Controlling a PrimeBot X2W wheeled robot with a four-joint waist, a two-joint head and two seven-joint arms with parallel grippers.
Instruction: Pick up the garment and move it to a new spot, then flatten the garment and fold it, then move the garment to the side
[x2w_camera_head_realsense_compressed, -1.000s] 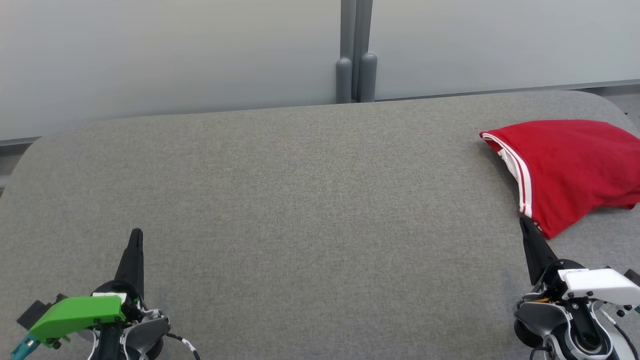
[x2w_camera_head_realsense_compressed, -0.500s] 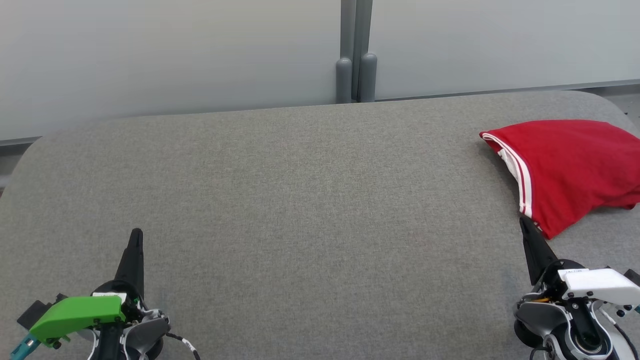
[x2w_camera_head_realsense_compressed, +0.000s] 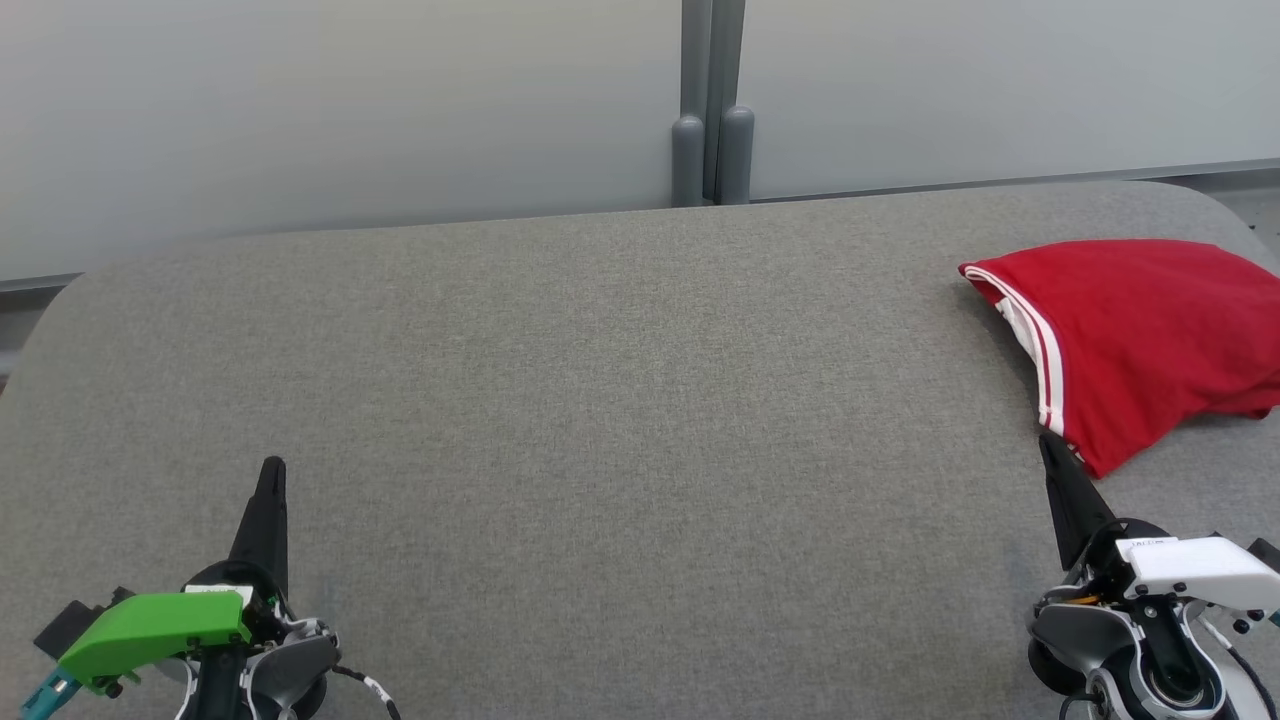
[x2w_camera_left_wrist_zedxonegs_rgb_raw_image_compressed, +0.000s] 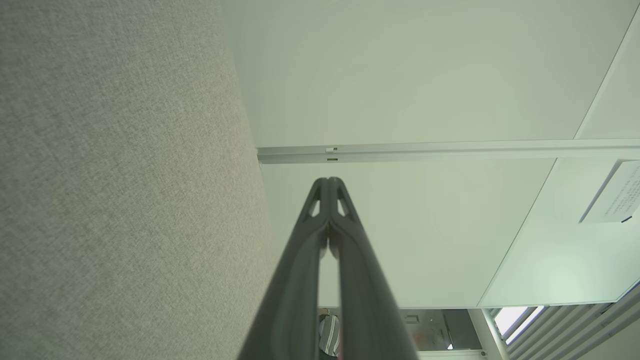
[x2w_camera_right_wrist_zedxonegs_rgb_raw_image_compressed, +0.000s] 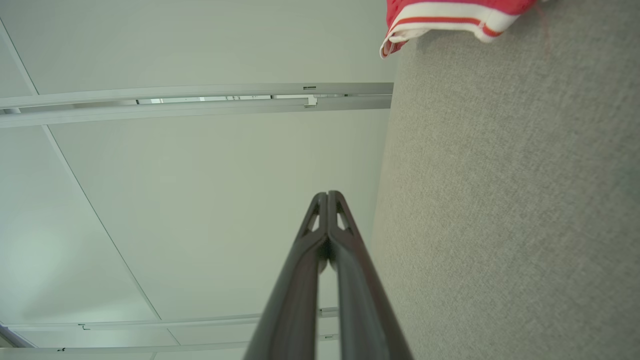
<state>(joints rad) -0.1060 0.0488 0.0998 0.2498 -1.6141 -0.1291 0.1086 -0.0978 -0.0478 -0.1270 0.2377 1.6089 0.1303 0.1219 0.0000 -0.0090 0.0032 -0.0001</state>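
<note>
Red garment (x2w_camera_head_realsense_compressed: 1140, 340) lies bunched at the tabletop's (x2w_camera_head_realsense_compressed: 620, 400) far right edge; likely soft, light, limp, best pinched at its white-striped hem. The left pincer (x2w_camera_head_realsense_compressed: 271, 470) and right pincer (x2w_camera_head_realsense_compressed: 1048, 445) are pressed together, empty.

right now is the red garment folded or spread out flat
Folded over, not spread: the red fabric garment with white striped trim lies as a compact doubled wedge on the grey fabric surface.

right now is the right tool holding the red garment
No, the right tool is shut on nothing, its tips meeting in bare air, and the red garment lies apart from it on the grey surface.
</note>
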